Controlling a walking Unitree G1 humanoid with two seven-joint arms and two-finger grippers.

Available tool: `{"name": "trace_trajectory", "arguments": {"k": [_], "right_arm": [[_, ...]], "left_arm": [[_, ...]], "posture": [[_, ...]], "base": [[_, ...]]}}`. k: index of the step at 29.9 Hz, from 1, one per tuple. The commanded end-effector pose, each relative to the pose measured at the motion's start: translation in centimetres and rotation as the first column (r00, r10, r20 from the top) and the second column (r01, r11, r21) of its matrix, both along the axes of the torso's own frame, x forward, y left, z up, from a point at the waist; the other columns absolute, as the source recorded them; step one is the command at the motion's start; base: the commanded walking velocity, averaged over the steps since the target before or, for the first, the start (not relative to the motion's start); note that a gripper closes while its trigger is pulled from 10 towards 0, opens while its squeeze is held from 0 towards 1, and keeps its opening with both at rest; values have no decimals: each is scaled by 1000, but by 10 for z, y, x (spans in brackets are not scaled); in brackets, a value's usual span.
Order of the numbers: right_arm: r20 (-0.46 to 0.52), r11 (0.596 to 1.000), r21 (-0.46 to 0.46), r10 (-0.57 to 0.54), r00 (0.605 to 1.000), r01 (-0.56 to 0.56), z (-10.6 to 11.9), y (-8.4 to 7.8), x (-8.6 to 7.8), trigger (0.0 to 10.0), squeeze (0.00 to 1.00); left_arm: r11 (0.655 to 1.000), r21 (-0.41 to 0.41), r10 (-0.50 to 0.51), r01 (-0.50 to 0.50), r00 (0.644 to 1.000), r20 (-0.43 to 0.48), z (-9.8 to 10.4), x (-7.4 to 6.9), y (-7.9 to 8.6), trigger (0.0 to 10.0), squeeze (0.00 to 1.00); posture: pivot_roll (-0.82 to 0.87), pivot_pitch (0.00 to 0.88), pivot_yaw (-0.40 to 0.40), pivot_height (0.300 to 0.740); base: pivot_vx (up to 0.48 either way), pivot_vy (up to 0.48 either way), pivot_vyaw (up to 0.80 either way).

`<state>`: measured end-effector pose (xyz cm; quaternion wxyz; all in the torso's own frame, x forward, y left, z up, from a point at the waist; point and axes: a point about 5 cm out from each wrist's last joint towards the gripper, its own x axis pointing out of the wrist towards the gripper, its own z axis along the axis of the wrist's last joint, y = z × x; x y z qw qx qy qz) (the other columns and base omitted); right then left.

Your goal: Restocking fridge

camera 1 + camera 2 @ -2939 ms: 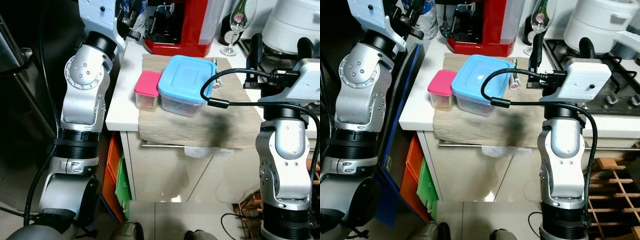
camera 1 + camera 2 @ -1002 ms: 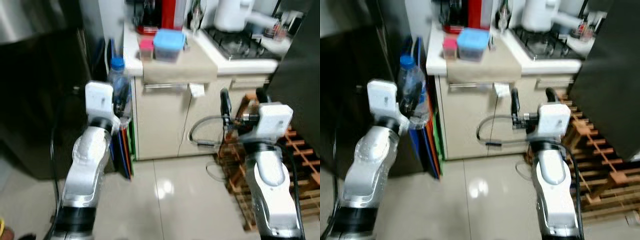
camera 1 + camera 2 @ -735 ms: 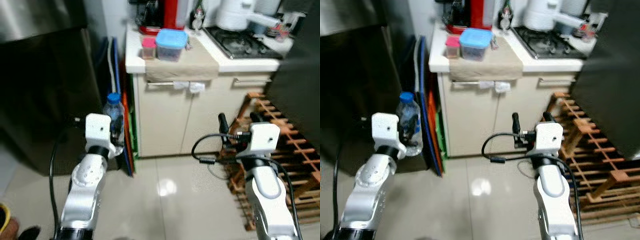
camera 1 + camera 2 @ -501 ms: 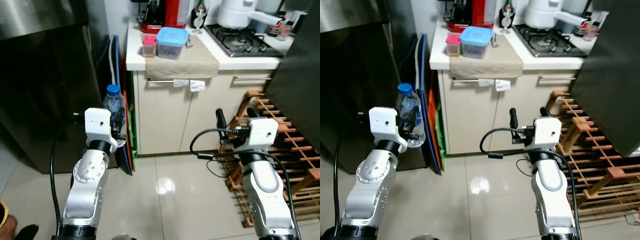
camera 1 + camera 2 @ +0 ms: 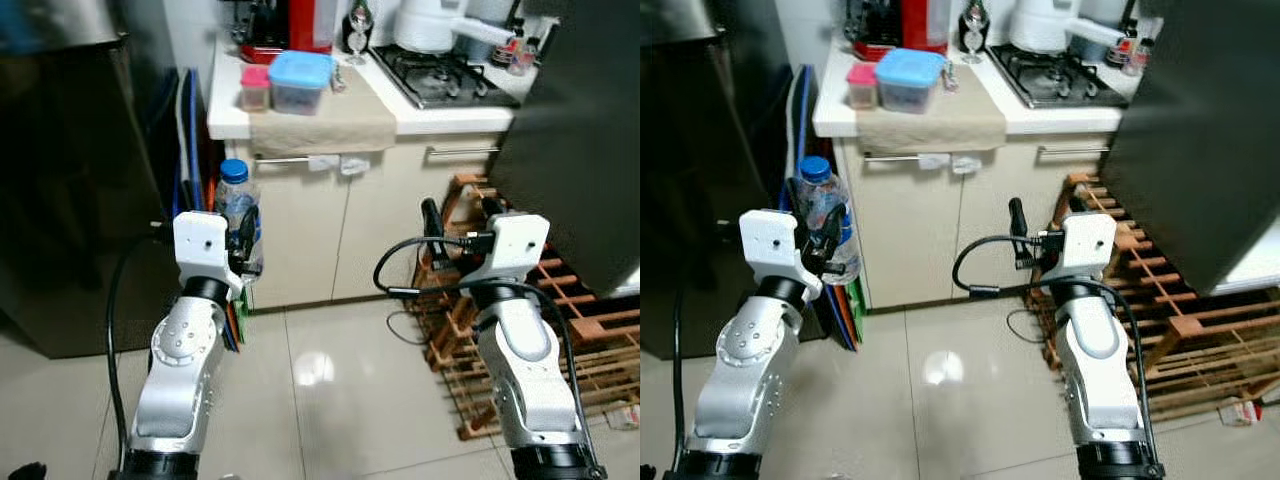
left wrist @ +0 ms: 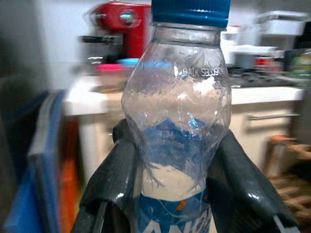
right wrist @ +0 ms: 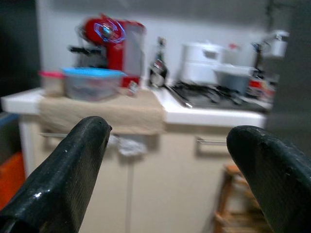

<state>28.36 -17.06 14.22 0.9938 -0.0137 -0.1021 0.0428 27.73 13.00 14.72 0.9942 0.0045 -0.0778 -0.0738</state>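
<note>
A clear water bottle (image 5: pixel 238 212) with a blue cap stands upright in my left gripper (image 5: pixel 246 238), which is shut on its body at chest height. In the left wrist view the two black fingers (image 6: pixel 112 171) press against the bottle (image 6: pixel 177 111) on both sides. My right gripper (image 7: pixel 165 160) is held up in front of me, open, with nothing between its fingers (image 5: pixel 430 216). The dark steel fridge (image 5: pixel 70 180) stands at my left with its door shut.
Ahead is a white counter (image 5: pixel 225 120) with a beige cloth (image 5: pixel 320 118), a pink-lidded box (image 5: pixel 254 88), a blue-lidded box (image 5: pixel 298 80), a red coffee machine (image 5: pixel 895 25) and a stove (image 5: pixel 445 75). A wooden rack (image 5: pixel 600 330) and a dark panel (image 5: pixel 575 130) stand at right. The tiled floor (image 5: pixel 320 400) lies before me.
The whole view has backed away from the counter and swung a little. The bottle stays in my left gripper, and the right gripper stays open.
</note>
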Motion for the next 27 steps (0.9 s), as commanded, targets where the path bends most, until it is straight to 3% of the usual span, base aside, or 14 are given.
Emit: {"name": "trace_trajectory", "arguments": {"k": [1, 12, 15, 19, 27], "right_arm": [[-1, 1000, 18, 8, 1000, -8, 2, 1, 2, 10000, 0], [-1, 1000, 7, 9, 1000, -9, 2, 0, 4, 10000, 0], [-4, 1000, 9, 16, 1000, -16, 1, 2, 3, 10000, 0], [-19, 1000, 20, 18, 1000, -18, -1, 3, -1, 10000, 0], [-77, 1000, 16, 14, 997, -13, -12, -3, -17, 10000, 0]], "left_arm": [[1000, -3, -6, 6, 998, 70, 14, 1, 1, 10000, 0], [1000, -7, -11, 12, 997, 78, 16, 1, 0, 10000, 0], [993, -102, 65, -65, 998, 0, 10, 5, 8, 10000, 0], [992, -75, 96, -97, 995, -15, 5, 5, 16, 10000, 0], [992, 10, 127, -127, 985, -114, -12, -18, 37, 10000, 0]], "posture": [[-82, 0, -15, 740], [-83, 0, -15, 740], [-81, 0, -14, 740], [-81, 0, -11, 740], [-83, 0, -19, 740]], "base": [[0, -480, 0], [0, -480, 0], [0, -480, 0], [0, -480, 0], [0, -480, 0]]}}
